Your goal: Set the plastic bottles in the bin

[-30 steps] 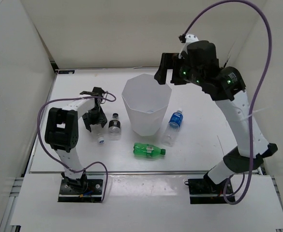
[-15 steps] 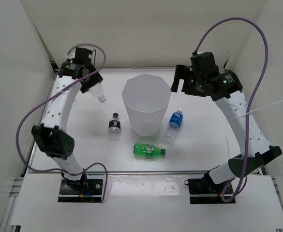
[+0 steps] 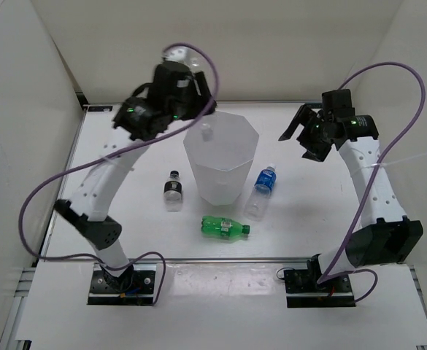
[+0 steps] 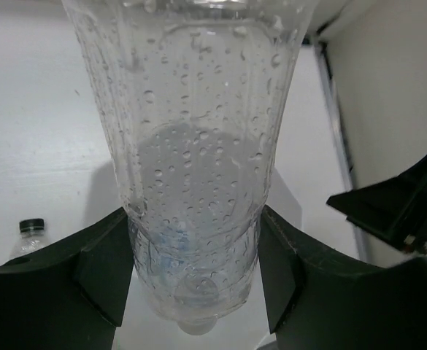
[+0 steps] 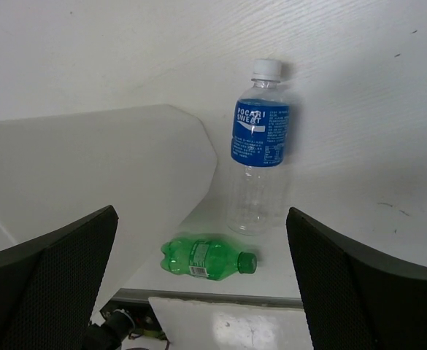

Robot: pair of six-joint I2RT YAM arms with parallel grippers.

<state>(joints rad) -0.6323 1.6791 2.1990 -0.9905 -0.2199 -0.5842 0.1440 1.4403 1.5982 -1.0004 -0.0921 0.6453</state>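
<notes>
One clear bottle (image 4: pixel 198 146) in left end effector (image 4: pixel 195 270)

Left arm (image 3: pixel 107 175) stands from its base at the near left, elbow low, long link slanting up and to the right, wrist held high; left end effector (image 3: pixel 196 111) angled downward, its 2 fingers (image 4: pixel 104 270) pressed against opposite sides of a clear bottle (image 4: pixel 198 160); right arm (image 3: pixel 370 186) stands tall from its near-right base, upper link leaning inward; right end effector (image 3: pixel 298 138) hangs above the tabletop, fingers (image 5: pixel 45 284) spread wide, gripping nothing.
</notes>
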